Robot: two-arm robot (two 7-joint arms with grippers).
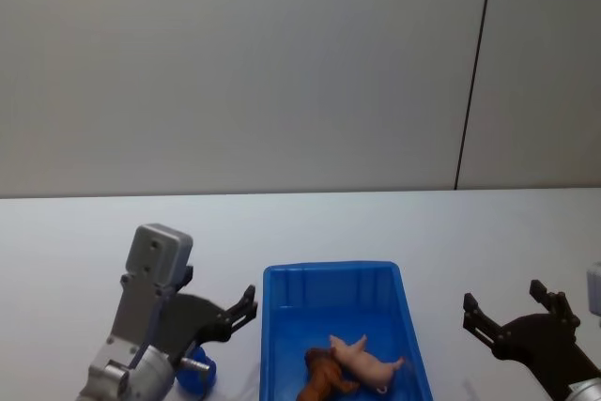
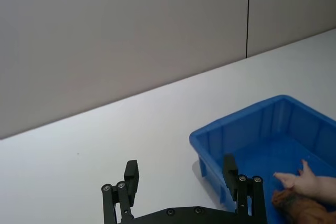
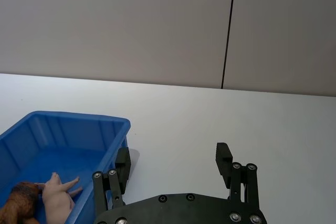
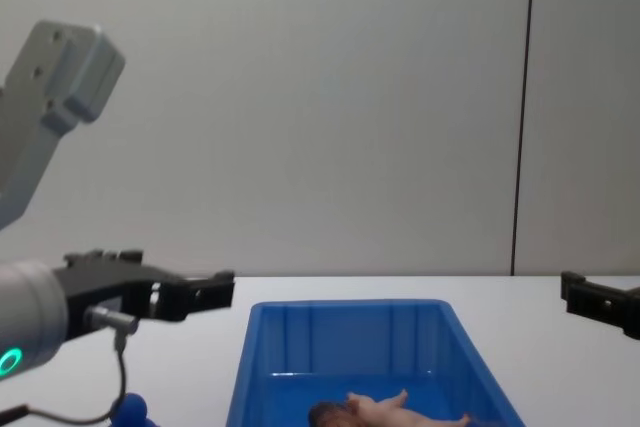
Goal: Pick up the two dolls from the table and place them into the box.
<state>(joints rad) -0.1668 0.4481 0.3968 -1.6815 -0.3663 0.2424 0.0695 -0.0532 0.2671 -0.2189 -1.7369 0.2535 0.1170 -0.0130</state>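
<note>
Both dolls lie in the box, near end, touching. Pink doll lies on its side, long axis diagonal: one end w/ thin limbs toward the far left, other end toward the box's right wall. Brown doll is just left of it, long axis running near-to-far w/ slight tilt; can't tell which end is the head. Box long axis runs away from robot, on white table.

Left arm is raised left of the box, wrist pointing fwd and right; left gripper hangs above table beside box's left rim, fingers spread wide, holding nothing. Right arm is low at right; right gripper is well right of the box, fingers also spread, empty, touching nothing.
</note>
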